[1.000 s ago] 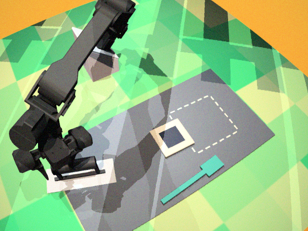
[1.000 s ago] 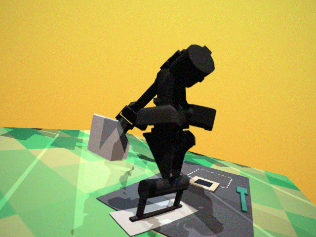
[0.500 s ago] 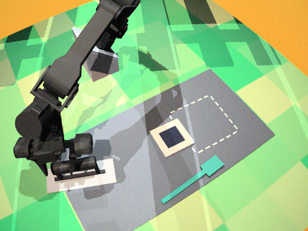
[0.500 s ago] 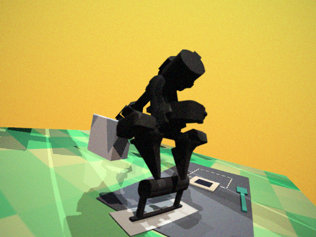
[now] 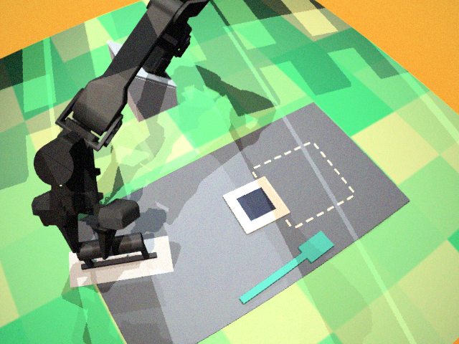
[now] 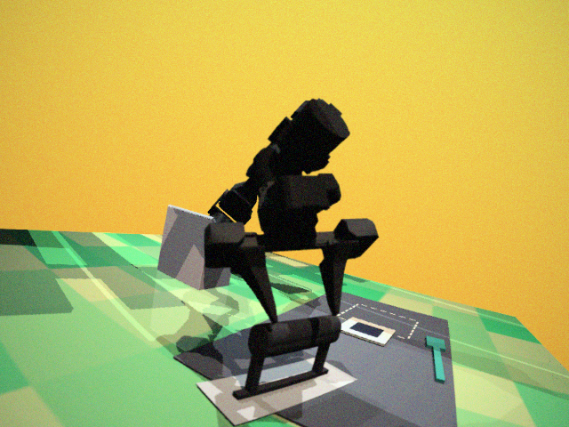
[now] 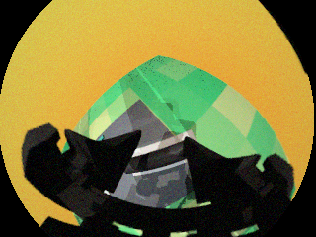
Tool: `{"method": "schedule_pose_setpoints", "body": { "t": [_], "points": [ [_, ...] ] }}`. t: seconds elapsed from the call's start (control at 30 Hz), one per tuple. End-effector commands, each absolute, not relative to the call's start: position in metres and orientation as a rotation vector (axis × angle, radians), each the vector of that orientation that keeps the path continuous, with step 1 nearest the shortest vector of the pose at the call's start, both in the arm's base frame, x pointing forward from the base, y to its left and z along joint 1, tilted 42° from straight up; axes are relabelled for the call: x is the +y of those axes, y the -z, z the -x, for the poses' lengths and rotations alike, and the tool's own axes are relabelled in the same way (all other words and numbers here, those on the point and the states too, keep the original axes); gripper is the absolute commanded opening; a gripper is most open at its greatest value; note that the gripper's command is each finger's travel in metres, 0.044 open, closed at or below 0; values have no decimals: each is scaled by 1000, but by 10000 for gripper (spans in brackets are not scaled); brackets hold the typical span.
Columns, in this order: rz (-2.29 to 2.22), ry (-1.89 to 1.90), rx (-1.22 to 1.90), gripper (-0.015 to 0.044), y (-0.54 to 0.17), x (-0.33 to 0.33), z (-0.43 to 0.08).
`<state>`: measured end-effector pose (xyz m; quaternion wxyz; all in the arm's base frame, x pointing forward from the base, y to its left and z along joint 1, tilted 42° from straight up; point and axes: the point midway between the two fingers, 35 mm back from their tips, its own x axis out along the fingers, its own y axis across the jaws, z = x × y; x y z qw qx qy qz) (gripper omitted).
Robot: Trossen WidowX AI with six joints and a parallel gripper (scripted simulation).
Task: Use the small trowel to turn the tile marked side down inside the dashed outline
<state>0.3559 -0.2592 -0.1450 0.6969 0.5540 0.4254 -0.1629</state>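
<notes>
The trowel (image 5: 129, 243) (image 6: 299, 337) (image 7: 159, 158) has a black cylindrical grip on two posts above a flat pale blade. It lies across the mat's near-left corner. My gripper (image 5: 91, 255) (image 6: 305, 318) (image 7: 162, 136) is open, its fingertips close to the top of the grip; whether they touch it is unclear. The tile (image 5: 255, 203) (image 6: 366, 328) lies flat, dark marked side up, on the grey mat (image 5: 200, 240) (image 6: 386, 367). It covers part of the left side of the dashed outline (image 5: 297, 226), mostly outside it.
A flat teal spatula-shaped tool (image 5: 315, 246) (image 6: 439, 365) lies near the mat's edge, beyond the tile from the arm. A grey wedge-shaped block (image 5: 155, 96) (image 6: 183, 257) stands on the table behind the forearm.
</notes>
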Motion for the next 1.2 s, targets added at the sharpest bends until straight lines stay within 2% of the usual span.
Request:
{"method": "schedule_pose_setpoints", "body": {
  "t": [0.0, 0.93, 1.17],
  "points": [
    [-1375, 440, 906, 300, 144, -253, -348],
    [-2276, 731, 560, 300, 127, -195, -322],
    [-2298, 735, 552, 300, 126, -193, -321]
  ]
}}
